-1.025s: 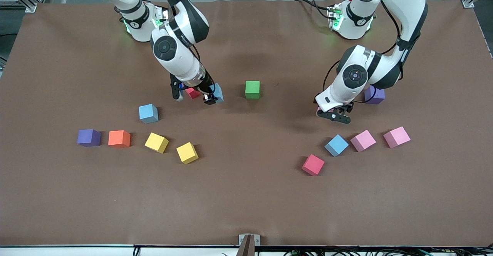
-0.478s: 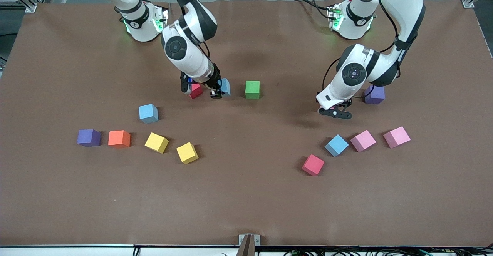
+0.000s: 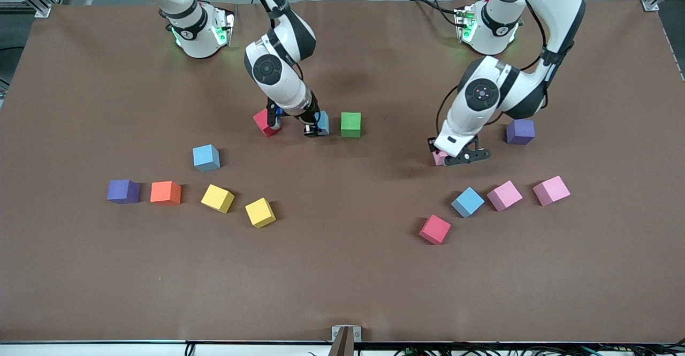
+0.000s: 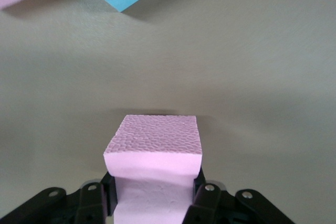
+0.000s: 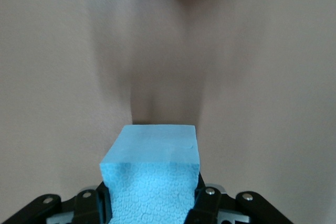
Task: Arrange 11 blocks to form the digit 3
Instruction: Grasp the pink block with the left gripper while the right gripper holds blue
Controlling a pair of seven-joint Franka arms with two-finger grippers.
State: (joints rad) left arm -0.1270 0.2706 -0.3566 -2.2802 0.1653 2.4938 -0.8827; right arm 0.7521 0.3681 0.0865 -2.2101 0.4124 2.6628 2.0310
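My right gripper (image 3: 317, 127) is shut on a light blue cube (image 3: 322, 122), low over the table right beside the green cube (image 3: 350, 124); the right wrist view shows the cube (image 5: 152, 156) between the jaws. A red cube (image 3: 265, 123) lies on the table just past it toward the right arm's end. My left gripper (image 3: 455, 156) is shut on a pink cube (image 3: 440, 157), low over the table; the left wrist view shows it (image 4: 155, 148) squeezed between the fingers. No digit figure stands on the table.
Loose cubes: light blue (image 3: 206, 157), purple (image 3: 123, 191), orange (image 3: 165, 192), two yellow (image 3: 217, 198) (image 3: 260, 212), pinkish-red (image 3: 434, 229), light blue (image 3: 467, 202), two pink (image 3: 504, 195) (image 3: 551, 190), purple (image 3: 520, 131) beside the left arm.
My right gripper carried the light blue cube away from the red cube toward the green cube. My left gripper, with the pink cube, shifted slightly toward the table's middle.
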